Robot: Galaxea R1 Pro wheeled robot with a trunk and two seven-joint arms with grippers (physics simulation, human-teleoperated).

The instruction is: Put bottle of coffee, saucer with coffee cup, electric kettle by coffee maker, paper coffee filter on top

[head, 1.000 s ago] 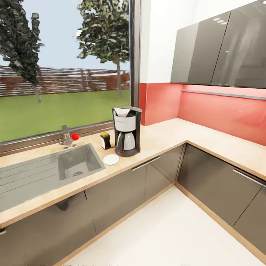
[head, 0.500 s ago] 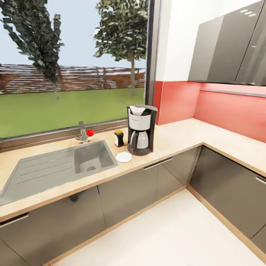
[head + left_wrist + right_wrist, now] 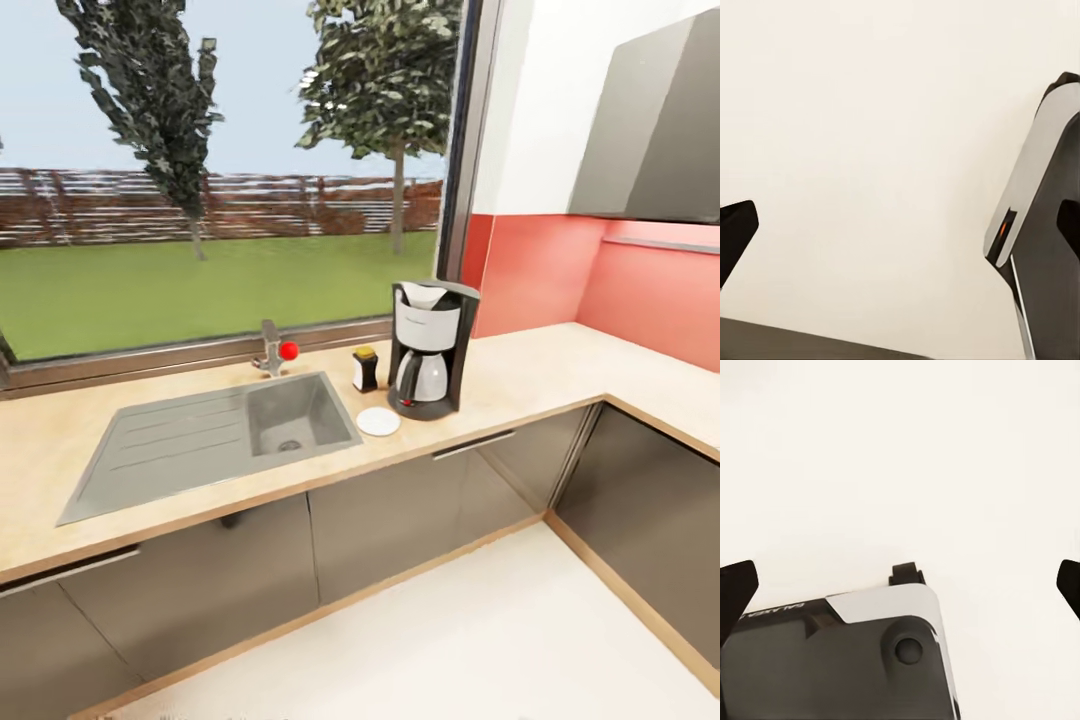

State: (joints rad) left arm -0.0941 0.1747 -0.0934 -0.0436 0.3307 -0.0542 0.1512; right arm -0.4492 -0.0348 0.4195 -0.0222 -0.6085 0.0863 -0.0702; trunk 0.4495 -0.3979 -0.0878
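While both grippers, left (image 3: 900,225) and right (image 3: 900,577), hang spread and empty, coffee maker (image 3: 431,348) stands on countertop (image 3: 520,375), bottle (image 3: 365,369) and saucer (image 3: 378,421) just left of it.

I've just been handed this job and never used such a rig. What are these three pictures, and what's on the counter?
It is a wheeled robot with two arms. The large picture comes from its head camera, looking at a kitchen counter. There stand a coffee maker with a white paper filter on top, a small dark bottle beside it, and a white saucer in front, next to the sink. The two small pictures come from the wrist cameras, facing pale floor; both sets of jaws stand open and hold nothing.
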